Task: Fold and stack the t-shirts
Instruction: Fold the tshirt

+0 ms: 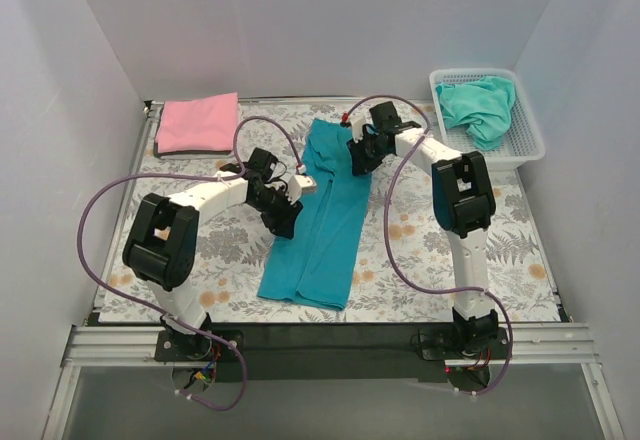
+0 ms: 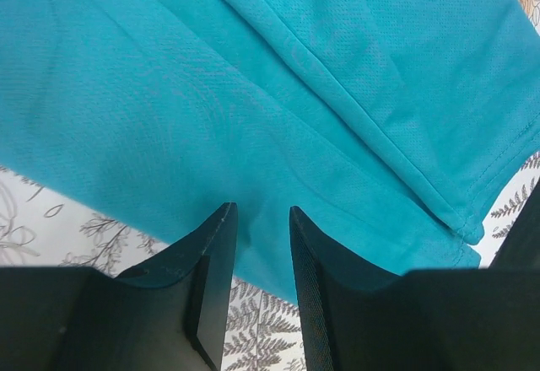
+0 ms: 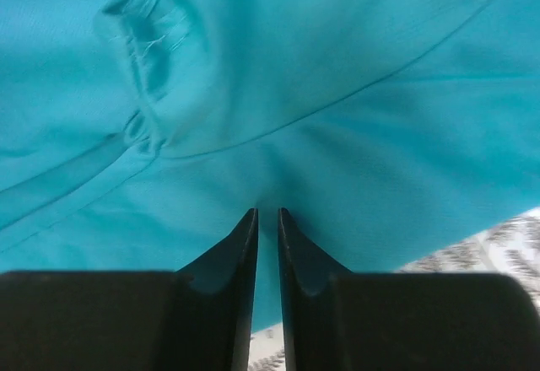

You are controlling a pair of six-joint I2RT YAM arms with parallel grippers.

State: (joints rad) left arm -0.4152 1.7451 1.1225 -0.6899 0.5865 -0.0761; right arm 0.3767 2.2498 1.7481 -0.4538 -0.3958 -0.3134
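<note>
The deep teal-blue t-shirt lies as a long strip down the middle of the table. My left gripper is at its left edge. In the left wrist view the jaws stand partly apart, with the shirt's edge lying between the fingertips. My right gripper is at the shirt's upper right edge. Its jaws are nearly together at the cloth, which lies loose at the fingertips. The pink t-shirt lies folded at the back left. The paler aqua-green t-shirt is bunched in the basket.
A white mesh basket stands at the back right corner. The grey floral covering spreads over the table. White walls close in on the left, back and right. Purple cables loop from both arms over the table.
</note>
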